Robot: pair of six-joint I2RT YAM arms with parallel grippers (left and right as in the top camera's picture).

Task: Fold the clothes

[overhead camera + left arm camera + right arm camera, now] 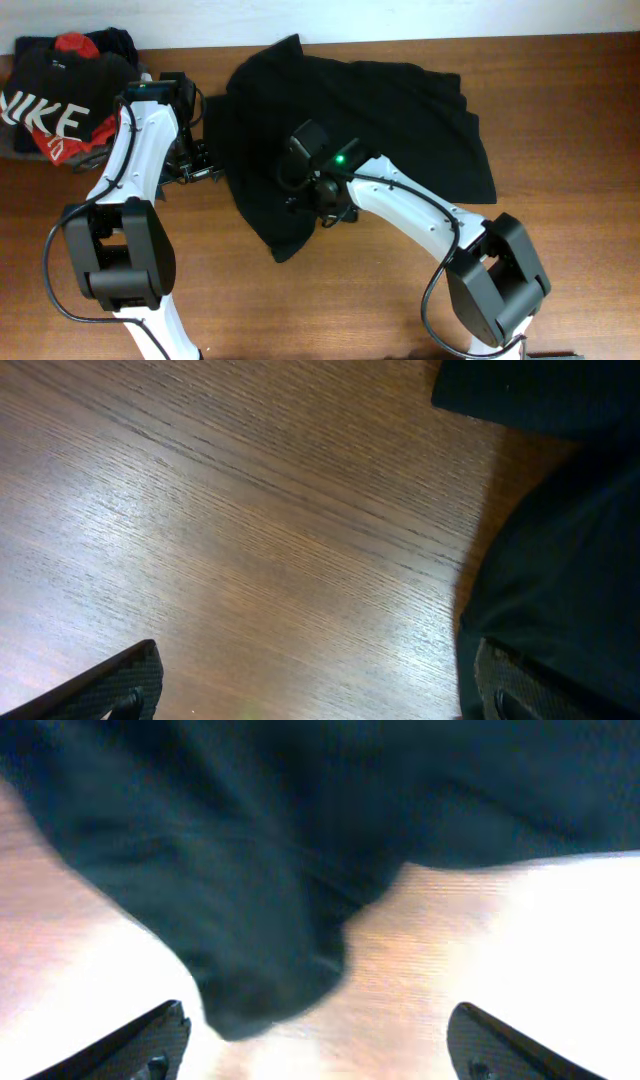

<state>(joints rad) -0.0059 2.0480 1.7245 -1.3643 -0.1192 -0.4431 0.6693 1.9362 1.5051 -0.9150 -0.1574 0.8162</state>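
Note:
The plain black T-shirt (360,120) lies crumpled and partly spread on the wooden table (560,260), with a narrow end pointing to the front at the lower left. My left gripper (198,165) is open at the shirt's left edge. In the left wrist view (310,695) its right finger lies over the black fabric (560,580) and its left finger over bare wood. My right gripper (325,208) is open above the shirt's lower part. In the right wrist view (320,1055) a rounded fold of the shirt (250,920) lies between and ahead of the fingers.
A pile of other clothes sits at the back left corner: a black NIKE shirt (45,115) with a red garment (75,45) on it. The table's back edge meets a white wall (400,15).

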